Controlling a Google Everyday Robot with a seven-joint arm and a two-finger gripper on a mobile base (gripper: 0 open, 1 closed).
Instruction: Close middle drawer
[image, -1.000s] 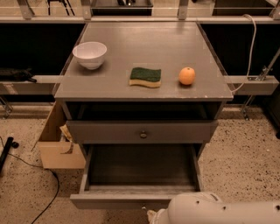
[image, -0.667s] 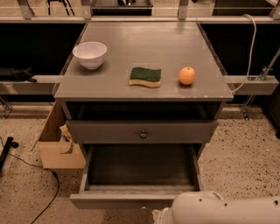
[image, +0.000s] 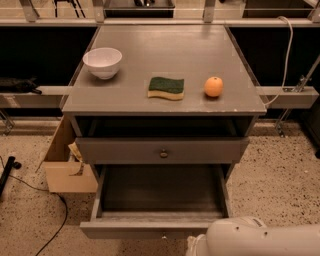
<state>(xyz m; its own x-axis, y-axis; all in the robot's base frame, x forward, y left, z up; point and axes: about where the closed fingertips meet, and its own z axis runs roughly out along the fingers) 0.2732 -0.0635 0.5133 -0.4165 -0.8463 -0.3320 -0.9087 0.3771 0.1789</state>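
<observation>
The middle drawer (image: 159, 197) stands pulled far out of the grey table (image: 165, 45), toward the bottom of the view, with nothing inside. Its long front panel runs left to right, with a tiny pale knob (image: 162, 236) at its centre.

My end effector (image: 195, 246) is at the very bottom edge, just in front of that panel and a little right of the knob. My white arm casing (image: 255, 237) hides most of it, and I cannot tell whether it is open or closed.

The drawer lies straight ahead of the end effector. Closing it looks like a push on the front panel, away from me and square to its long side. A push off centre might skew the drawer in its runners.

Just above, the upper drawer (image: 161, 149) with a brass knob (image: 163, 153) sits nearly flush. A cardboard box (image: 67, 170) stands against the table's left side, beside the open drawer. A bowl (image: 102, 61), a sponge (image: 166, 87) and an orange (image: 213, 86) rest on the table top, well apart from the move.
</observation>
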